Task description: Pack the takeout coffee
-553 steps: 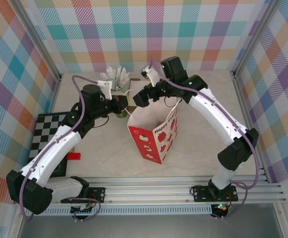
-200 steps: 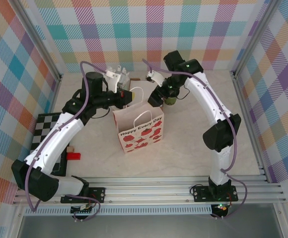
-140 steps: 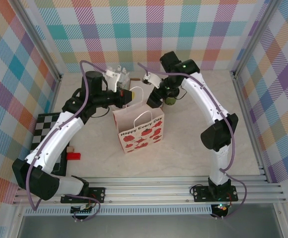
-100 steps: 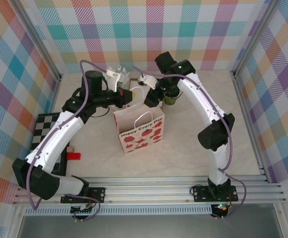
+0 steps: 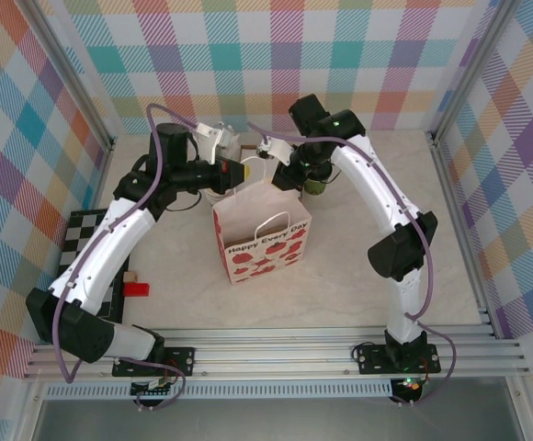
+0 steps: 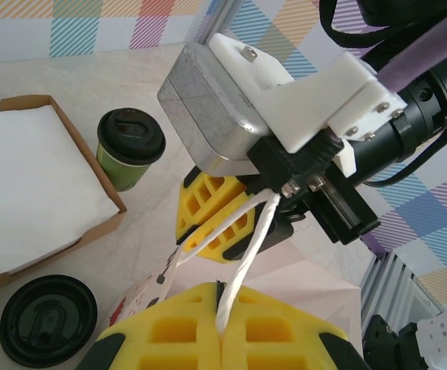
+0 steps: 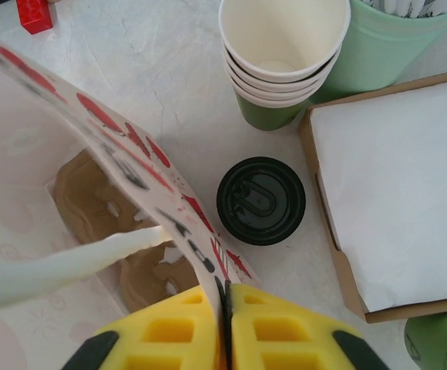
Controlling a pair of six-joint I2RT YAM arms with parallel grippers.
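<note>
The takeout coffee [image 6: 131, 154], a green cup with a black lid, stands on the table beside the napkin box; it also shows behind the right arm [image 5: 314, 186] and at a corner [image 7: 438, 345]. The strawberry-print paper bag [image 5: 260, 241] stands open in the middle. My left gripper [image 6: 222, 297] is shut on the bag's white twisted handle [image 6: 247, 247], above the bag's back left [image 5: 241, 171]. My right gripper [image 7: 225, 291] is shut on the bag's back rim [image 7: 131, 166], close to the left one [image 5: 283, 181]. A brown cup carrier [image 7: 100, 208] lies inside the bag.
A loose black lid [image 7: 260, 200] lies by the bag. A stack of lidless green cups [image 7: 281, 58], a mint holder [image 7: 393, 46] and a brown box of white napkins [image 7: 401, 193] stand behind. A checkerboard [image 5: 83, 243] and red brick [image 5: 136, 289] sit front left.
My right gripper went from open to shut, pinching the bag's back rim. The bag has turned its lettered side to the front and shifted left. The left gripper kept its hold on the handle.
</note>
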